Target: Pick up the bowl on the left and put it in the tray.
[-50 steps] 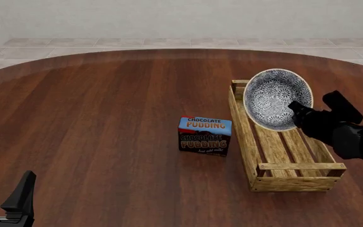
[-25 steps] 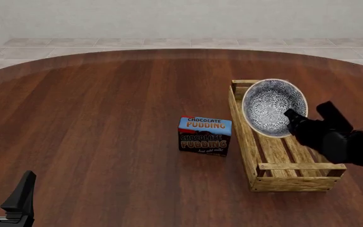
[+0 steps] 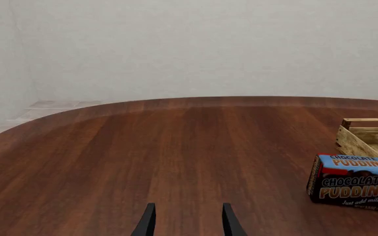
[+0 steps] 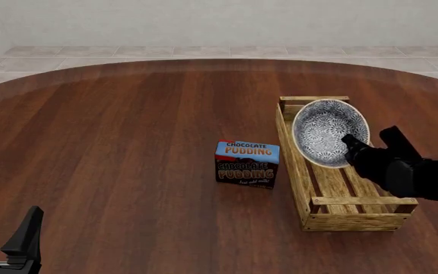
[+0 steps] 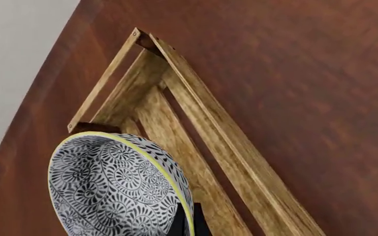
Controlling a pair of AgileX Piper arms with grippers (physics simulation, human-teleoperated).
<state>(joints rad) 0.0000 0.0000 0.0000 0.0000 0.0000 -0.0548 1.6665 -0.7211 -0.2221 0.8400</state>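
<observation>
The bowl [image 4: 327,131], white with a dense blue-grey floral pattern, is tilted on edge with its inside facing the camera, low over the far half of the wooden slatted tray [image 4: 353,220]. My right gripper [image 4: 352,146] is shut on the bowl's near rim. In the right wrist view the bowl [image 5: 107,189] fills the corner beside the pinching fingers [image 5: 185,222], with the tray's far corner [image 5: 196,115] beyond it. My left gripper [image 4: 4,229] stays open and empty at the table's near left; its gap [image 3: 187,223] shows only bare wood.
A blue chocolate pudding box [image 4: 247,163] stands upright just left of the tray, also seen as the pudding box [image 3: 352,183] in the left wrist view. The tray's far end [image 3: 363,133] shows beside it. The round wooden table [image 4: 112,142] stretches wide to the left.
My right gripper has carried the bowl downward and slightly nearer, so it now sits lower into the tray's far half. The left arm has not moved.
</observation>
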